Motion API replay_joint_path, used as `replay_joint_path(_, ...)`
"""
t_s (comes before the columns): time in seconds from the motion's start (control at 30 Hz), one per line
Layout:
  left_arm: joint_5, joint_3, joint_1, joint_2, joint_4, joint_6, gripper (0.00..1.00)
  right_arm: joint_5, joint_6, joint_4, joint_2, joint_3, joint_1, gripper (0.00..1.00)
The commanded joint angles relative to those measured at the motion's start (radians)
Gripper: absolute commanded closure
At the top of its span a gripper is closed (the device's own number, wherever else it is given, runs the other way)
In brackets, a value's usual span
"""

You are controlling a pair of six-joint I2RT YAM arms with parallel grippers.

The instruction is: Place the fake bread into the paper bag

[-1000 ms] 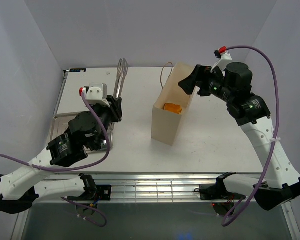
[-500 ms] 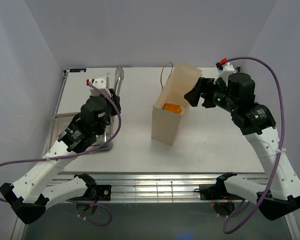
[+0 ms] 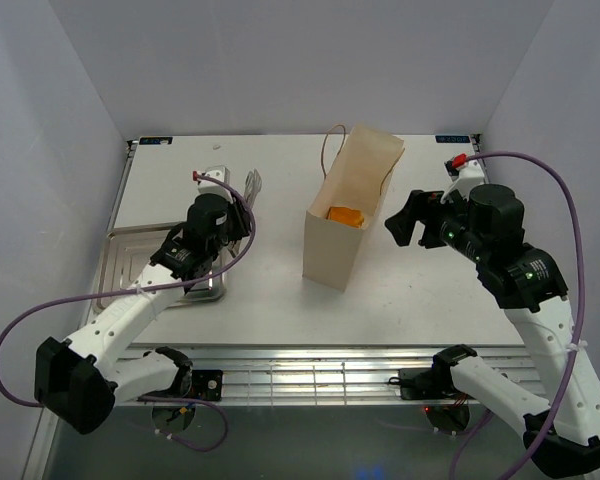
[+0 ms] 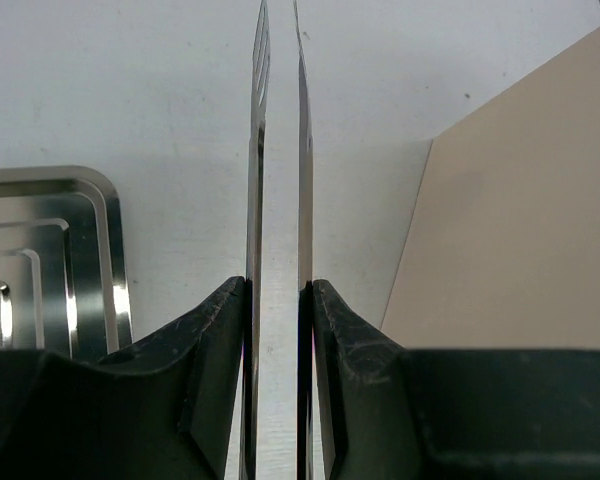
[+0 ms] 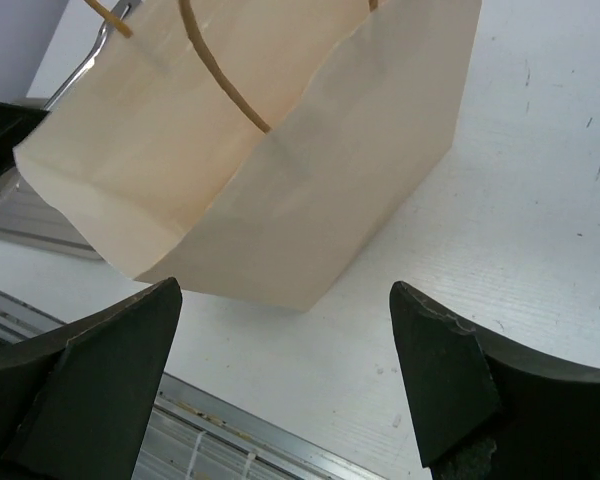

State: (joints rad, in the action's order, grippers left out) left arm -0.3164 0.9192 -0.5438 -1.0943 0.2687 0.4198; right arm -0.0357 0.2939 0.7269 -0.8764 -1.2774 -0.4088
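Paper bag (image 3: 332, 250): upright, mid-tabletop (image 3: 430, 285), mouth open.
Tray (image 3: 118, 262): flat by the tabletop's left edge.
Right gripper (image 5: 285, 292): spread wide, empty, just right of the bag.
Left gripper (image 4: 278, 290): clamped on tweezers (image 4: 303, 150), by the tray's far right corner.
Fake bread (image 3: 345, 215): one piece inside the bag.

Bright, even light is washing the tall cream-beige paper bag (image 5: 280, 150); glare is streaking the flat silver metal tray (image 4: 42, 205).

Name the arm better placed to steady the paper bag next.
Right. The right gripper, open and empty, faces the paper bag from close by; the left gripper is shut on the tongs over by the tray.
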Motion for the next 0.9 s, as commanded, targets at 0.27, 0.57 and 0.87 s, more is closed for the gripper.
replay_joint_path(0.27,0.106,-0.126,0.025,-0.134,-0.261,0.085,0.61,-0.036,0.005,-0.034,0.06,0.15,-0.004,0.1)
replay_joint_path(0.57,-0.004,-0.171,-0.016,-0.251,-0.381,0.076,0.59,-0.027,0.013,-0.035,0.079,0.17,-0.004,0.1)
replay_joint_path(0.87,-0.148,-0.247,-0.107,-0.386,-0.48,0.105,0.57,-0.026,0.013,-0.032,0.094,0.196,-0.004,0.1)
